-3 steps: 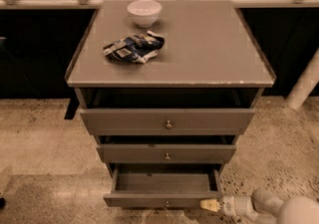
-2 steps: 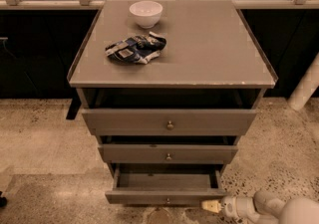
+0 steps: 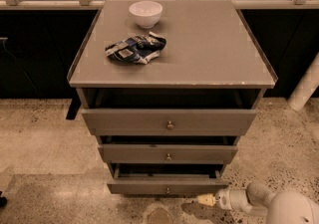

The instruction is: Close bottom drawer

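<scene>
The grey cabinet (image 3: 172,76) has three drawers, all pulled out a little. The bottom drawer (image 3: 167,186) is the lowest, a slim grey front with a small brass knob (image 3: 167,189); a narrow strip of its dark interior shows behind the front. My gripper (image 3: 205,199) is a pale tip on a white arm (image 3: 269,205) that comes in from the lower right. It sits low, just below and a little to the left of the bottom drawer's right front corner, close to it.
A white bowl (image 3: 145,13) and a blue and white crumpled packet (image 3: 135,49) lie on the cabinet top. A white post (image 3: 305,88) stands at the right. Speckled floor (image 3: 45,168) surrounds the cabinet. Dark window wall and rail behind.
The bottom drawer has slid in, showing less of its interior than a second ago. The gripper has stayed near its right front corner.
</scene>
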{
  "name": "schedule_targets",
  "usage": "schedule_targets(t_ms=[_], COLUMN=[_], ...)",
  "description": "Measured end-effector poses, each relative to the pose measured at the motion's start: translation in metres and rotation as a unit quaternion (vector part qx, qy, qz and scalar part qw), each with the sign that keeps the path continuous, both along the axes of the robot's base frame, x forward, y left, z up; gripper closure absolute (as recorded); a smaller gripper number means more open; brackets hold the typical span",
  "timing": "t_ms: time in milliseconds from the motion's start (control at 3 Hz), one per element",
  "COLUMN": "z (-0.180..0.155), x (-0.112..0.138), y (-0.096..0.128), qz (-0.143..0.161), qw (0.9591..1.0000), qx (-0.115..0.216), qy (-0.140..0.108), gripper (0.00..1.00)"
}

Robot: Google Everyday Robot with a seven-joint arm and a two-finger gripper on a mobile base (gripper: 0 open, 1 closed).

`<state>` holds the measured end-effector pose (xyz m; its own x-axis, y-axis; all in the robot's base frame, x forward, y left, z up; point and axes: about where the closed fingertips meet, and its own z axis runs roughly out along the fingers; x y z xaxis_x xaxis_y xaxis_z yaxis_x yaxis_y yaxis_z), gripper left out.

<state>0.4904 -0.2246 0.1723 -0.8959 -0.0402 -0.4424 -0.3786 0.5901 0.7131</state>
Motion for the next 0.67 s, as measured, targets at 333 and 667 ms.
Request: schedule_targets(t_ms=[333,667], z=[-0.0043,-0.0041], x=[0.0386,0.0455], y=[0.0202,0.0244], qz=[0.02,0.024], qw=[0.9996,0.9994], qx=[-0.005,-0.007], qy=[-0.016,-0.022], gripper=[1.0,1.0])
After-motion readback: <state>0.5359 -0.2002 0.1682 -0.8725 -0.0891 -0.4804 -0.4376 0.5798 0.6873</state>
